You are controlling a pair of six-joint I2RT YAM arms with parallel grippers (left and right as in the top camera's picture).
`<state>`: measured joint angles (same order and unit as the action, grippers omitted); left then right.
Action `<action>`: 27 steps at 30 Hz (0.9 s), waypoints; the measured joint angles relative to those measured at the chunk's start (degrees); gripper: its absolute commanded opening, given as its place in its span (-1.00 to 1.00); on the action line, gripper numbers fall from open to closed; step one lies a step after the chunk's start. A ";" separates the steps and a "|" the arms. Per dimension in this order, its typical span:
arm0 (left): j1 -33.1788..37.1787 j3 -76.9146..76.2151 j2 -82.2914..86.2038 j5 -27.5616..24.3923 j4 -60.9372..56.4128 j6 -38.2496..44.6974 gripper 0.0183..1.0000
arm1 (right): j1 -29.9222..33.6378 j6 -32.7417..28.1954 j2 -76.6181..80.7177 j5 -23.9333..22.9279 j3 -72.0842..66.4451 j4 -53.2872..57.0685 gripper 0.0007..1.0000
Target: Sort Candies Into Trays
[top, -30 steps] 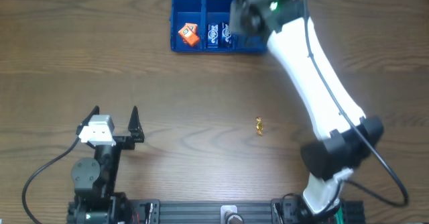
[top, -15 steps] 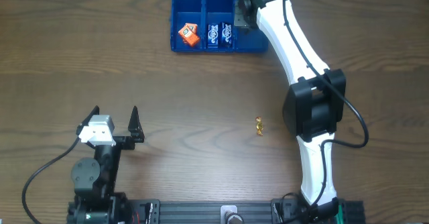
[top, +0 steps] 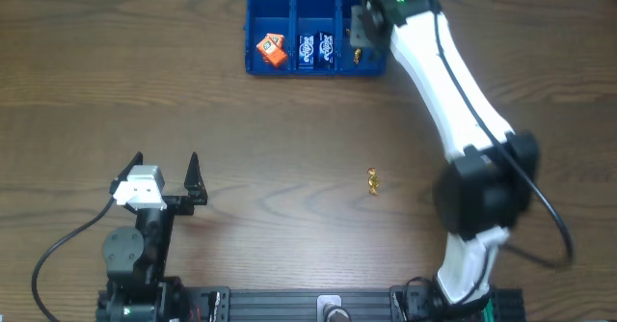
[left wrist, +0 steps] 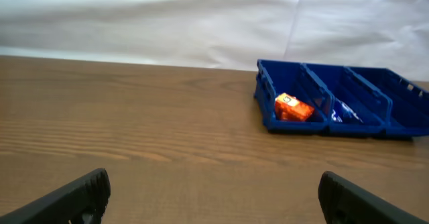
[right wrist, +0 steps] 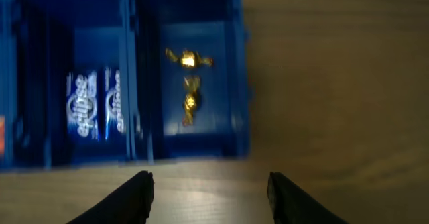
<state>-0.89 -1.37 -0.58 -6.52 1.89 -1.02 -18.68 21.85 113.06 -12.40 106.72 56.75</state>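
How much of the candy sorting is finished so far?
Done: the blue tray holds two orange candies in one compartment, blue packets in the middle, two gold candies in the third. In hand: nothing; the right gripper hangs open above the tray. Still to do: one loose gold candy lies on the table.

A brown wooden desk (top: 241, 110) with a fine grain is seen, and the grain is laid from left to right across it. Behind the far edge of the desk a white, slightly creased backdrop (left wrist: 134, 23) is placed; whether it is cloth or paper cannot be told. A vertical seam (left wrist: 293, 19) is seen in it. The desk is evenly lit, and a pale sheen (right wrist: 208, 197) is given back by the wood.
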 measured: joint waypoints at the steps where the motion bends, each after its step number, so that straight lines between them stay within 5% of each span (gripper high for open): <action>1: -0.02 0.00 0.00 0.02 0.02 0.00 1.00 | -0.28 0.07 -3.48 0.02 -3.98 -0.33 0.19; 7: 0.00 0.00 0.00 -0.02 0.00 0.00 1.00 | -4.00 2.73 -22.82 2.91 -33.94 -3.96 0.22; 13: 0.00 0.00 -0.02 0.02 0.02 0.00 1.00 | -7.15 7.91 -23.28 7.80 -54.60 -12.74 0.21; 27: 0.00 0.00 -0.02 0.00 0.02 0.00 1.00 | -9.97 10.21 -20.70 10.43 -57.09 -14.91 0.21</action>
<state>-0.89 -1.37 -0.60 -6.52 1.91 -1.02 -28.64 32.05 92.36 -1.98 49.63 41.85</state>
